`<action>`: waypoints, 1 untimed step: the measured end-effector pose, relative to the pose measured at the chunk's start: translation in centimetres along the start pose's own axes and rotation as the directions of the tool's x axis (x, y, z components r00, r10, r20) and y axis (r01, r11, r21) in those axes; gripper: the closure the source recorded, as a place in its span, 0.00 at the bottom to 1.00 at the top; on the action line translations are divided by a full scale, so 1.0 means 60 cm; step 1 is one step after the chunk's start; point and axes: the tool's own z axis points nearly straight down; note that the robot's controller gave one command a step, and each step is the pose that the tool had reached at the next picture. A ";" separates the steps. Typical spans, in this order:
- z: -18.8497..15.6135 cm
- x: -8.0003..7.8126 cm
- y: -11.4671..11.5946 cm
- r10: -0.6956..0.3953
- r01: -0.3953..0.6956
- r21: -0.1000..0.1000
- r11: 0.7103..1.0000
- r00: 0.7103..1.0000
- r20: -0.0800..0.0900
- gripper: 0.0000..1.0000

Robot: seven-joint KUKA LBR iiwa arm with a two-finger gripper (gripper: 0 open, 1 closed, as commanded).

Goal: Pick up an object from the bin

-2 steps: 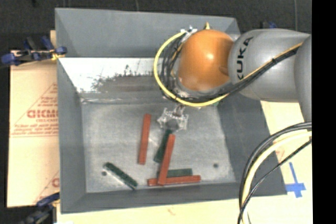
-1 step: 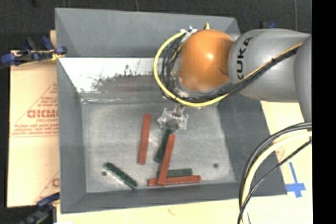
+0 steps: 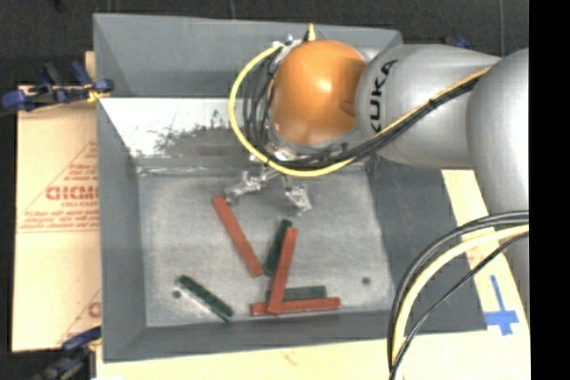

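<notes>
The nearest red stick [image 3: 237, 236] lies flat mid-bin [image 3: 120, 218], its long axis slanting from upper left to lower right. Just above its top end the pincer [image 3: 272, 190] hangs spread and empty. Best to straddle the stick's narrow width, clear of the heap of sticks [image 3: 287, 280] beside it.

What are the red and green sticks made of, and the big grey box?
The red sticks look like plastic or painted wood: even colour, straight edges, little shine. The dark green sticks look much the same, perhaps plastic too. The grey bin seems to be metal: smooth, dull walls with scuffed marks near the back.
</notes>
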 end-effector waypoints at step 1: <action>0.000 0.000 0.000 0.002 -0.002 -0.001 1.000 1.000 0.001 0.00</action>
